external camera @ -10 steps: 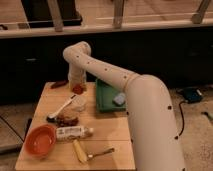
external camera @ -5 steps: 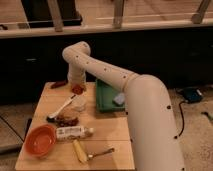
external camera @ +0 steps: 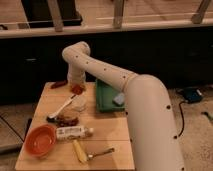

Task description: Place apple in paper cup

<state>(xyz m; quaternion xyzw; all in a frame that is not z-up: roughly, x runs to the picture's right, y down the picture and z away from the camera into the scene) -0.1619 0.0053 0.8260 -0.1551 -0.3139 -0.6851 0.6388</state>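
Observation:
The apple (external camera: 76, 89), small and reddish, shows at the far side of the wooden table (external camera: 107, 131), right at the end of my arm. My gripper (external camera: 76, 85) is directly over it, at the back of the table, and its lower end meets the apple. The paper cup (external camera: 78, 104), pale and whitish, stands on the table just in front of the apple and the gripper, a short way nearer the camera. My arm's white links sweep in from the lower right and hide the table's right side.
A green tray (external camera: 104, 100) holding a pale blue object (external camera: 119, 99) lies right of the cup. A white spoon (external camera: 62, 109), a dark packet (external camera: 67, 120), a white bottle (external camera: 72, 132), an orange bowl (external camera: 40, 139), a yellow item (external camera: 80, 151) and a fork (external camera: 102, 151) lie in front. A red item (external camera: 58, 84) lies at the back left.

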